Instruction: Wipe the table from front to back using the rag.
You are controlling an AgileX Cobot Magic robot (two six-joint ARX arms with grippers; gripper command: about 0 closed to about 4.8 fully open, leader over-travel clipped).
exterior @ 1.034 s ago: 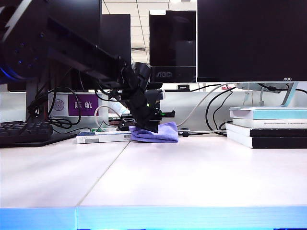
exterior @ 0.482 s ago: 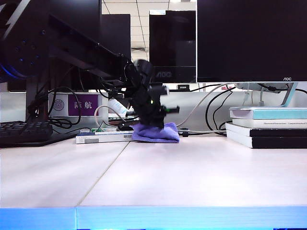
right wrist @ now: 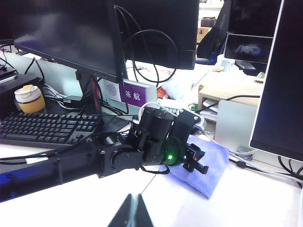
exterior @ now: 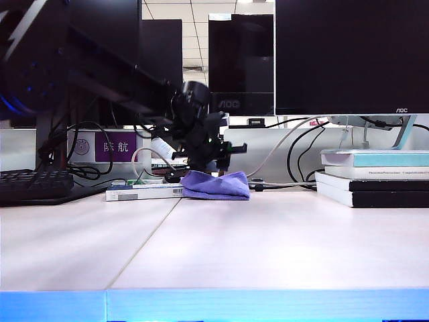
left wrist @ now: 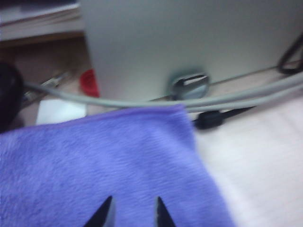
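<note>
The left hand (left wrist: pixel 132 213) hovers just above the rag (exterior: pixel 216 185) at the tabletop's (exterior: pixel 268 241) back edge, fingers slightly parted with nothing between them. The rag lies crumpled beside a flat white barcoded box (exterior: pixel 144 193), close to grey cables (left wrist: pixel 227 97) and a monitor stand (left wrist: pixel 189 47). The right hand (right wrist: pixel 131 213) waits near the front edge, tips together, empty. Risk from here: a loose re-grip could drag the cloth into the cables or nudge the box off line, since all sit crowded together. Readable: "AOC" on monitors (exterior: pixel 231 104); a purple sign (exterior: pixel 115 146) reading "陈航".
</note>
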